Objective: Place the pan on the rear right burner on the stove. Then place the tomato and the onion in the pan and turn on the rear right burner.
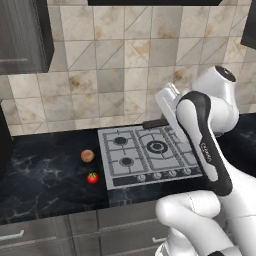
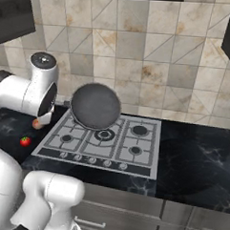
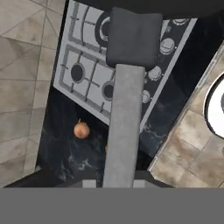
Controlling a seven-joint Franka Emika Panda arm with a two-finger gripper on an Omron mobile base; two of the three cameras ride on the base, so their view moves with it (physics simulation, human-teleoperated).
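My gripper (image 3: 118, 181) is shut on the long handle (image 3: 124, 131) of the pan (image 2: 96, 106). The round dark grey pan hangs tilted in the air above the rear left part of the stove (image 2: 148, 157), its flat face turned toward the right base view. The rear right burner (image 2: 139, 130) stands bare under its grate. The brownish onion (image 1: 87, 155) lies on the counter left of the stove, and the red tomato (image 1: 92, 177) lies just in front of it. In the hand view the onion (image 3: 82, 130) sits beside the handle.
Black marble counter (image 1: 45, 175) runs on both sides of the stove. A row of knobs (image 2: 93, 159) lines the stove's front edge. The tiled wall (image 2: 153, 66) rises close behind, dark upper cabinets (image 1: 22, 35) hang at the left, and drawers (image 2: 130, 215) sit below.
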